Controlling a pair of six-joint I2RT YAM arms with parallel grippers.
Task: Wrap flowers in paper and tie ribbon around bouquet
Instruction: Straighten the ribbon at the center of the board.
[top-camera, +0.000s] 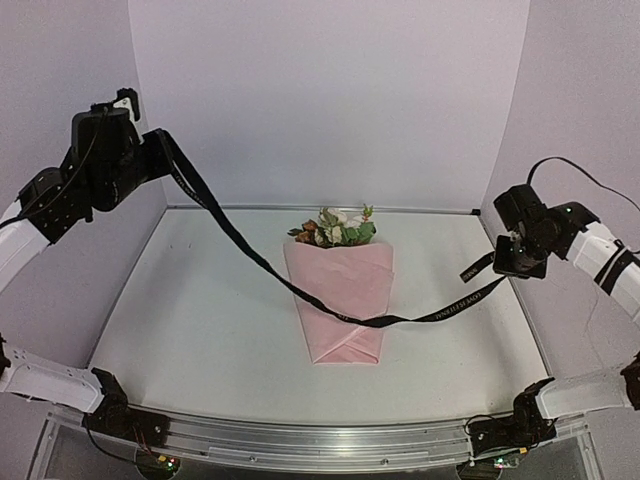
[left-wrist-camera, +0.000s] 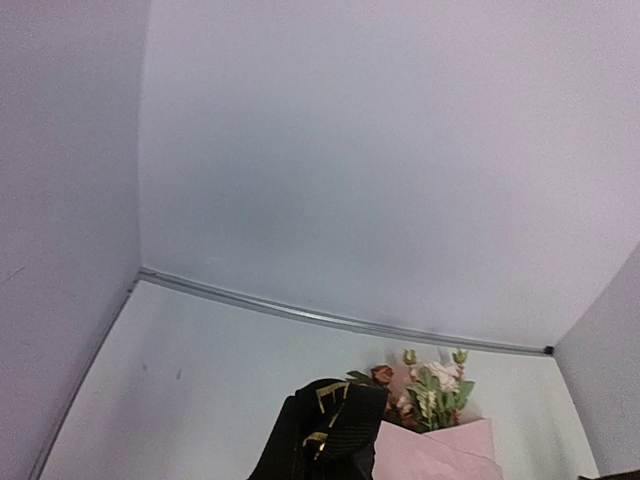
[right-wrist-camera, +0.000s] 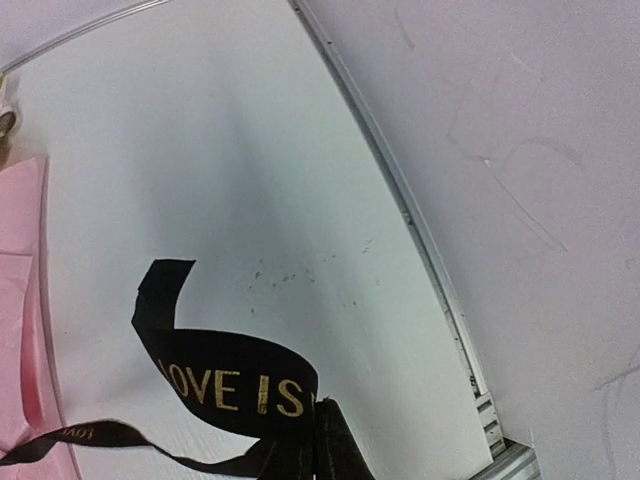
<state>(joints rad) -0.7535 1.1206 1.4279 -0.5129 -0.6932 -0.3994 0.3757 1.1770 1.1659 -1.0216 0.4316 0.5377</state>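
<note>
The soft, floppy ribbon (top-camera: 440, 313) sags across the bouquet (top-camera: 340, 290) lying on the table (top-camera: 200, 330). The left gripper (top-camera: 160, 142) and right gripper (top-camera: 512, 265) each pinch one end tight, which look like good spots to hold.

The bouquet (top-camera: 338, 285) lay at the centre of the frame, with cream, pink and rust flowers (top-camera: 335, 228) at the top of a folded pale-pink paper (top-camera: 345, 335) cone. The black, gold-lettered ribbon (top-camera: 245, 250) stretched from upper left, sagging across the cone's lower part, to middle right.
</note>
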